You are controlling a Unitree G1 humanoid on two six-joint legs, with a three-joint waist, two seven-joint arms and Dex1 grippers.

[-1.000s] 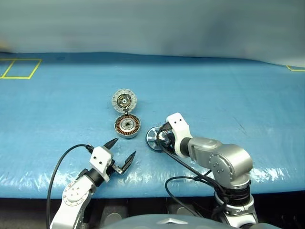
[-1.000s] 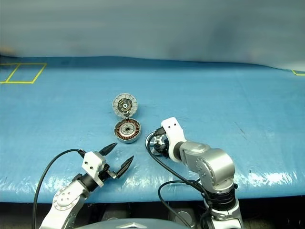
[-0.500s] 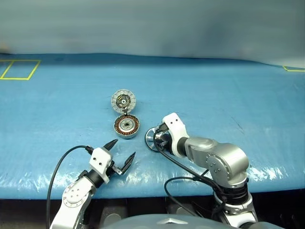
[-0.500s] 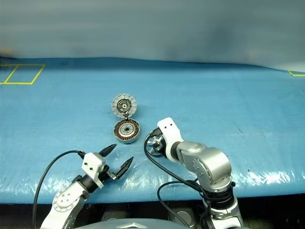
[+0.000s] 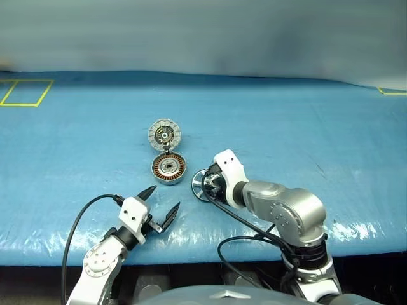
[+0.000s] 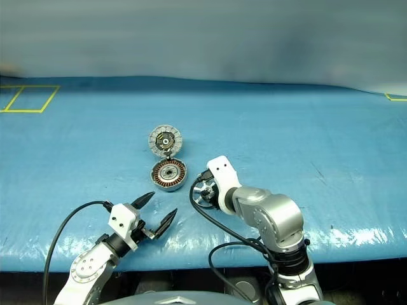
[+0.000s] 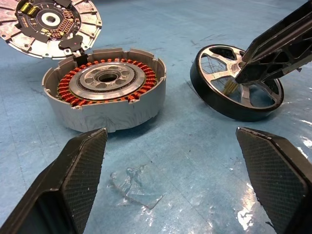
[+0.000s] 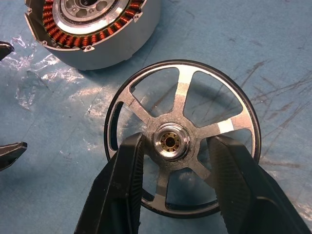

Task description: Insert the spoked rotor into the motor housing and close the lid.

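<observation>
Nearest to you, the left gripper (image 5: 161,205) hovers over the front part of the blue sheet (image 5: 305,121), its two black fingers spread wide with nothing between them. From its wrist camera the fingers frame a patch of crinkled clear film (image 7: 134,183) on the sheet.

Next out, on the right side, your right gripper (image 8: 173,161) points down onto the spoked rotor (image 8: 183,139). Its two fingertips sit on either side of the central hub (image 8: 171,140), reaching in between the spokes. The fingers are partly closed around the hub; whether they pinch it firmly you cannot tell. In the left wrist view the rotor is tilted, one edge of its dark rim lifted off the sheet.

Just beside the rotor, to its left and slightly farther out, the motor housing (image 5: 168,168) stands flat on the sheet, copper windings ringing its silver centre, cavity unfilled. Rotor and housing are close but not touching.

Beyond the housing, the lid (image 5: 165,134) is swung open on its hinge, ribbed inner face showing, leaning away from the robot.

Farthest off, yellow tape lines (image 5: 25,93) mark the sheet's far left corner.
</observation>
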